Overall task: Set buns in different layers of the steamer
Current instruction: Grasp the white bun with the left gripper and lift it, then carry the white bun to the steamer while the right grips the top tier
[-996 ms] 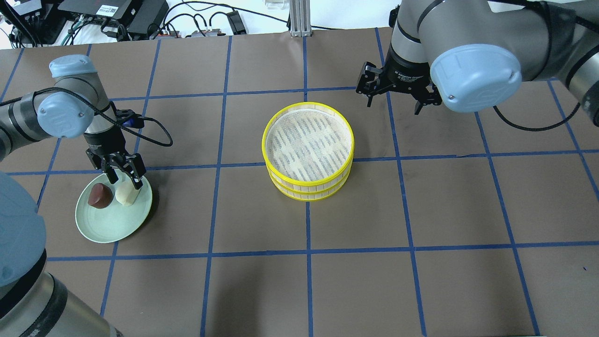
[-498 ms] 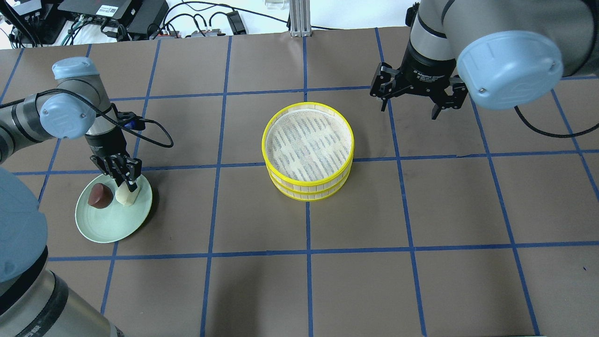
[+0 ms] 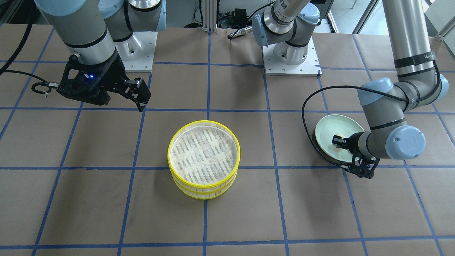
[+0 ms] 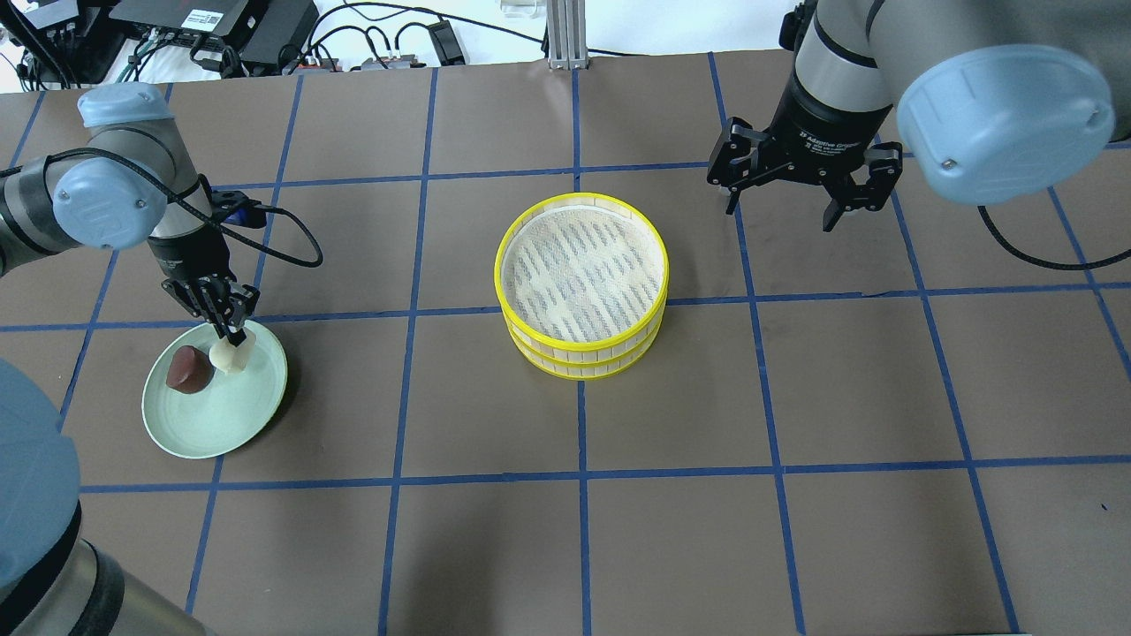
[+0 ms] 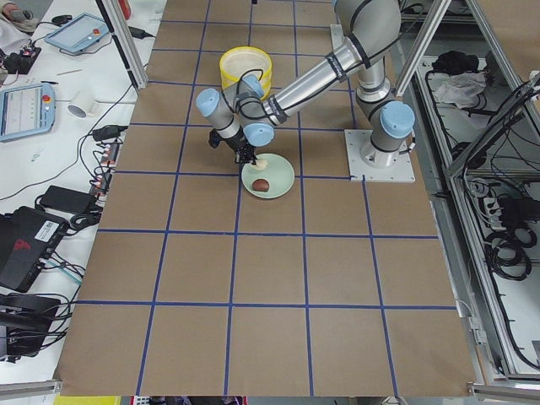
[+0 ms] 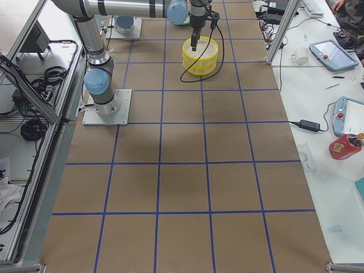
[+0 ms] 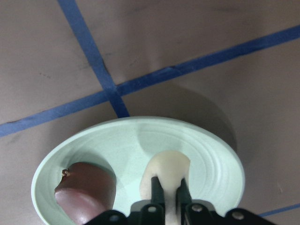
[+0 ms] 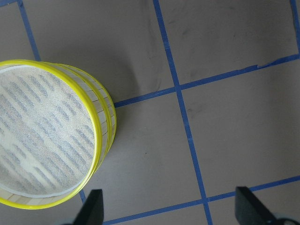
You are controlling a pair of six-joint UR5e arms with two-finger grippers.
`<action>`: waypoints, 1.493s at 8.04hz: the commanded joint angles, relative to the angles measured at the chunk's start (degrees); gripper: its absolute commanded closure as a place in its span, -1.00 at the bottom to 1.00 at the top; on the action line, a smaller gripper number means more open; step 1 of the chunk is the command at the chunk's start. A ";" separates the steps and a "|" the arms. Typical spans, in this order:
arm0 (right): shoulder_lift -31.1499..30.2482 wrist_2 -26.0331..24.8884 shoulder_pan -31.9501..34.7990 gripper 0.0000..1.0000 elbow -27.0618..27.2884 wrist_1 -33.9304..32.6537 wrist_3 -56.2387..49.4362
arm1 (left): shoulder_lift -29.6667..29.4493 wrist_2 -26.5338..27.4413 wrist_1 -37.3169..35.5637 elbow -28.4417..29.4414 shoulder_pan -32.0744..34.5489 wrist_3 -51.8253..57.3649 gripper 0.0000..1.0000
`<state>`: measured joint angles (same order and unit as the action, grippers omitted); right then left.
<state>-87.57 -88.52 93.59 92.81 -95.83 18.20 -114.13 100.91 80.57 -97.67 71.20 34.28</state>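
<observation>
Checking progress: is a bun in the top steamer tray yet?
No, the top steamer tray shows only bare mesh.

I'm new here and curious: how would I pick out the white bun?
Find the pale green plate at the left of the overhead view. Of its two buns, the white bun is the cream one pinched by the left tool, not the brown bun.
</observation>
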 commanded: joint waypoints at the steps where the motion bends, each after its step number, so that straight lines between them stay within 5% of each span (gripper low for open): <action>1: -0.06 -0.07 0.02 -1.00 0.09 -0.49 -0.09 | 6.97 -0.45 2.49 0.38 3.23 -1.32 1.00; 12: 3.88 1.07 0.54 -1.00 0.79 -4.97 2.63 | 11.48 -6.87 2.67 1.26 9.48 -6.07 1.00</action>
<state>-85.36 -87.66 94.06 93.42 -99.47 20.75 -102.67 94.36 83.23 -96.42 80.08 28.32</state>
